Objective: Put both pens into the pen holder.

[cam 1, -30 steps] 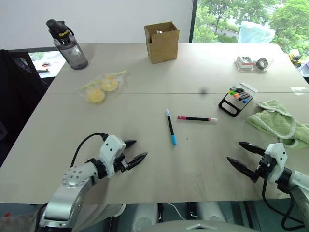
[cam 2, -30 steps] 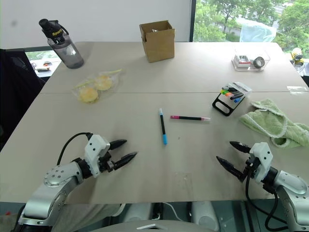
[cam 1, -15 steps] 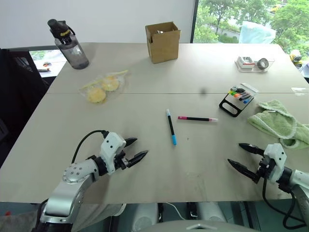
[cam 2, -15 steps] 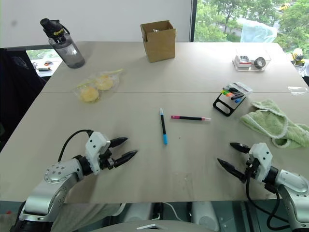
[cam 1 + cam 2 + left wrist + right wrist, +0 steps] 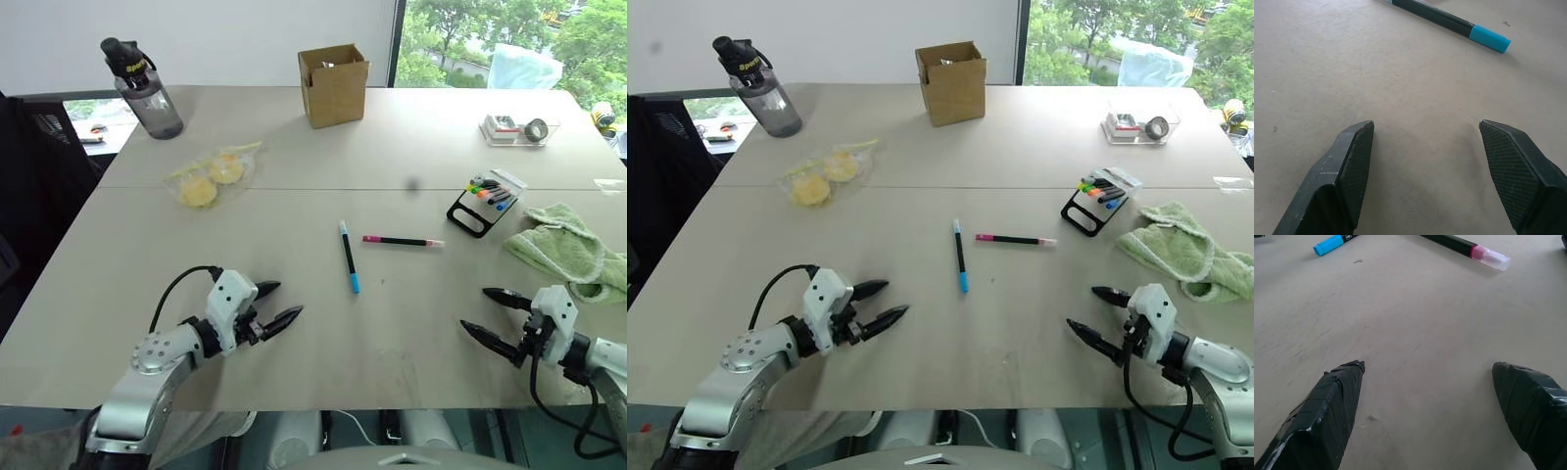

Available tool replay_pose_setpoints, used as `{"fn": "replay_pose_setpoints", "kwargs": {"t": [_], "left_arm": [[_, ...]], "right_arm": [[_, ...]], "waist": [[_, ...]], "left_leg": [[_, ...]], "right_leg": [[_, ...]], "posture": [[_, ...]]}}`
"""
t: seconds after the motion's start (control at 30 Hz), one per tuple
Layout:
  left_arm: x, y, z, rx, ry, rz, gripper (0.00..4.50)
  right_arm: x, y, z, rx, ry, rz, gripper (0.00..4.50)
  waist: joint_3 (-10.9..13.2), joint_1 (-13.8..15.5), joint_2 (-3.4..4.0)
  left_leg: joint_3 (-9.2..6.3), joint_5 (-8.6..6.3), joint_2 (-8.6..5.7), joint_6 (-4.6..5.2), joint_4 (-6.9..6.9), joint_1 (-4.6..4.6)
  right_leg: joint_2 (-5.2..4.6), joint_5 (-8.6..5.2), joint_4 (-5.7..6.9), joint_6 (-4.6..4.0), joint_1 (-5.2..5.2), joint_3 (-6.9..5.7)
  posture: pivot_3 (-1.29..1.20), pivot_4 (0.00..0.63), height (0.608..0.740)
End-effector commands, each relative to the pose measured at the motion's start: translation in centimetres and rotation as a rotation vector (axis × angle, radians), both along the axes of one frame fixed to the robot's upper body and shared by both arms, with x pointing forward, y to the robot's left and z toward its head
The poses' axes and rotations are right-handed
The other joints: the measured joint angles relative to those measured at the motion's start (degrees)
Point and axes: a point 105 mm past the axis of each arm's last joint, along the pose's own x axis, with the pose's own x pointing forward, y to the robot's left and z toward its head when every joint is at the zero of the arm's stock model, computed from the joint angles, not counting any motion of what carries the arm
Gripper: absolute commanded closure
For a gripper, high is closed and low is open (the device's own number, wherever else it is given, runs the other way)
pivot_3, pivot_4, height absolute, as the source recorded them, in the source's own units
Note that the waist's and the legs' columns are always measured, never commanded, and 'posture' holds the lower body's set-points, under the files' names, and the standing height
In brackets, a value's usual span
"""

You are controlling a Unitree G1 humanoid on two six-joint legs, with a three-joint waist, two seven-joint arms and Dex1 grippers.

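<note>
Two pens lie near the middle of the grey counter (image 5: 118,255), neither in the pen holder. The blue pen (image 5: 348,257) lies roughly lengthwise away from the robot, its blue cap at the near end. The pink pen (image 5: 402,240) lies crosswise just beside it to the right, apart from it, its pale cap pointing right toward the pen holder (image 5: 480,204). The holder is a flat black rack further right and slightly beyond, with several coloured marker caps showing in its slots. A green cloth (image 5: 568,250) sits crumpled just to the right of the holder.

The left gripper (image 5: 272,305) hovers low over the near left part of the counter, jaws spread apart and holding nothing, pointing toward the blue pen but well short of it. The right gripper (image 5: 495,318) hovers over the near right part, jaws wide apart and empty, pointing inward toward the pens.

At the far side stand a brown cardboard box (image 5: 334,84) in the middle and a dark water bottle (image 5: 143,88) to the left. A clear bag of yellow food (image 5: 209,178) lies nearer on the left, and a clear tray with tape (image 5: 516,127) at the far right
</note>
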Motion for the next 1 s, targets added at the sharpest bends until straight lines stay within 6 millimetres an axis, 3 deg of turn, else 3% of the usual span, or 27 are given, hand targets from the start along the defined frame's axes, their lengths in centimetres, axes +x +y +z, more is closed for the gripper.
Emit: {"fn": "replay_pose_setpoints", "kwargs": {"t": [0.03,0.2,0.43,0.63,0.77,0.87,1.0], "left_arm": [[-0.1,-0.7,1.2,-0.039,0.028,-0.078,0.95],[-0.4,-0.8,4.3,-0.072,0.059,-0.233,0.95],[0.7,0.1,8.0,-0.036,-0.035,-0.26,0.95],[0.5,0.2,10.0,-0.018,-0.097,-0.309,0.95],[0.4,0.3,10.2,-0.009,-0.104,-0.31,0.95],[0.2,0.3,10.0,-0.007,-0.102,-0.31,0.95],[0.1,0.2,9.6,-0.01,-0.087,-0.318,0.95]], "right_arm": [[1.6,1.1,1.4,-0.042,-0.051,0.045,0.05],[4.7,3.8,4.2,-0.003,-0.128,0.114,0.05],[9.3,7.7,6.4,-0.04,-0.184,0.21,0.05],[12.7,8.9,4.1,-0.104,-0.069,0.194,0.05],[12.4,8.4,2.1,-0.132,0.057,0.226,0.05],[11.5,7.9,1.4,-0.139,0.113,0.258,0.78],[10.8,7.9,1.4,-0.085,0.149,0.271,2.68]], "waist": [[0.0,-0.1,0.0],[0.0,-0.1,-0.01],[0.1,0.0,-0.05],[0.2,-0.3,-0.1],[0.2,-0.1,-0.09],[0.2,0.0,-0.1],[0.2,0.0,-0.1]], "left_leg": [[0.01,0.0,0.0,0.0,0.0,0.01],[-0.01,0.0,0.01,0.0,0.01,-0.01],[-0.02,0.02,-0.02,-0.03,0.01,-0.08],[-0.04,0.16,-0.02,-0.27,0.01,-0.14],[0.0,0.16,-0.07,-0.27,0.01,-0.22],[-0.01,0.15,-0.07,-0.27,0.01,-0.2],[-0.07,0.16,-0.04,-0.27,0.01,-0.18]], "right_leg": [[0.01,0.0,0.0,0.0,0.0,0.01],[0.1,0.0,0.03,0.0,-0.03,-0.02],[0.11,0.01,-0.03,0.01,-0.05,-0.03],[0.11,0.02,-0.03,0.01,-0.09,-0.08],[0.08,0.02,-0.06,0.02,-0.15,-0.07],[0.0,0.02,-0.05,0.02,-0.14,-0.05],[0.0,0.02,-0.02,0.02,-0.12,-0.11]], "posture": [[0.0,0.15,0.736],[0.0,0.15,0.736],[0.0,0.15,0.736],[0.0,0.15,0.736],[0.0,0.15,0.736],[0.0,0.15,0.736],[0.0,0.15,0.736]]}}
